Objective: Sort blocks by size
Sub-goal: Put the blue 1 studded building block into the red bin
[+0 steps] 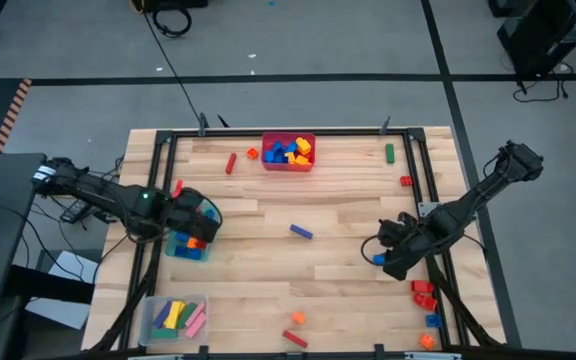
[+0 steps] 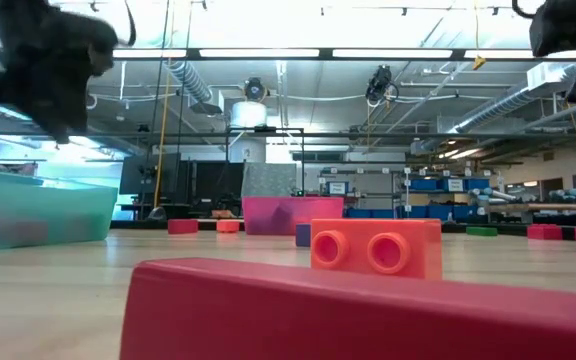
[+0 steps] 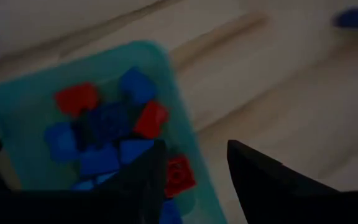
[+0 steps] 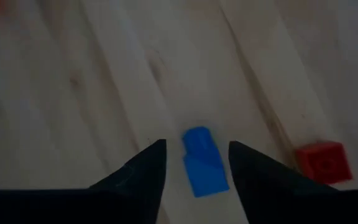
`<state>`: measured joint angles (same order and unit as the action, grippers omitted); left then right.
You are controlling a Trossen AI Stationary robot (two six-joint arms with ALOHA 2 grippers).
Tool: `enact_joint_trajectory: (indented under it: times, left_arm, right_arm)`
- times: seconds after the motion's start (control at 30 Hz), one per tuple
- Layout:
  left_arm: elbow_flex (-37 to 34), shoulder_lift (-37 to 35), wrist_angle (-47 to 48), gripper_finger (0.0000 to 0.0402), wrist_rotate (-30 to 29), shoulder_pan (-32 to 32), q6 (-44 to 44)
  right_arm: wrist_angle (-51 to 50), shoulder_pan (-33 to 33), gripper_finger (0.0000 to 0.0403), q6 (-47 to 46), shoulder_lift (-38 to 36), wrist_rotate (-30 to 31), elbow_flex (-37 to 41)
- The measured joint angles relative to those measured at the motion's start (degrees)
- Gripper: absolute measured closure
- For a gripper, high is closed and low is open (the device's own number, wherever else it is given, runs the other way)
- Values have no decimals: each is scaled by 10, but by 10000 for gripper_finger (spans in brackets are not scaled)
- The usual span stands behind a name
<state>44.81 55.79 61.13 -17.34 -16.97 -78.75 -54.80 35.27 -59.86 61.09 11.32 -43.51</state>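
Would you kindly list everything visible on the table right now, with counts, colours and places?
Red bin: one, far edge centre, holding blue, yellow and orange blocks.
Teal bin: one, left side, holding red and blue blocks.
Clear bin: one, near-left corner, holding long blocks, yellow, blue, green, pink.
Loose blocks: blue one mid-table; red and orange near the red bin; green and red far right; red, blue, orange near-right; orange and red near edge.
Left tool: open, over the teal bin.
Right tool: open, above a small blue block.
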Motion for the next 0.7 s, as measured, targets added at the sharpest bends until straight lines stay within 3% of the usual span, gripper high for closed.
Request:
enact_joint_trajectory:
  times: [0.33,0.7]
  left_arm:
    - [135,0,-1,224,3,0,275]
    - [193,0,-49,224,3,0,402]
  right_arm:
    - [-1,-17,127,86,67,-47,0]
    - [17,-17,130,163,215,-126,0]
